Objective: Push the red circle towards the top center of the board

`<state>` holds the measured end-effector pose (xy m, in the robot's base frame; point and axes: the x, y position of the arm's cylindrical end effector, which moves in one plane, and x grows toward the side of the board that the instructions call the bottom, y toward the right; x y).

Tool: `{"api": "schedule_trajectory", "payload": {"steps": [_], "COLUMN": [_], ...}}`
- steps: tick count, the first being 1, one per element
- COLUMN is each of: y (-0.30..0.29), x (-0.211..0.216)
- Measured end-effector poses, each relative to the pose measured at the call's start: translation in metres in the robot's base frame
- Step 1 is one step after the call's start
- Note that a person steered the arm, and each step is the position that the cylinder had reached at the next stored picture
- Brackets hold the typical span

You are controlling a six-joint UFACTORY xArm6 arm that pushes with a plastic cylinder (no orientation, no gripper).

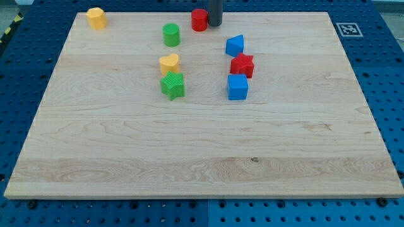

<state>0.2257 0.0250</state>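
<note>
One small red circle block [199, 19] sits at the top centre of the pale wooden tabletop [202, 145], touching my tip [214, 24] on the view's right side; no claw is fitted, so a further push would carry it leftward.

pale matt wooden board [202, 145] with visible grain; ribbed plastic-looking red circle [199, 19]

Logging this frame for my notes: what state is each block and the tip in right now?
red circle: upright, top centre, against my tip
my tip: on the board, right of it
green circle: upright, alone
yellow heart: touching green star
red star: between two blue blocks
</note>
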Motion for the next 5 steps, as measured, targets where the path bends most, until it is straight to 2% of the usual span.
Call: {"api": "schedule_trajectory", "payload": {"steps": [5], "y": [-0.0020], "x": [-0.0010]}}
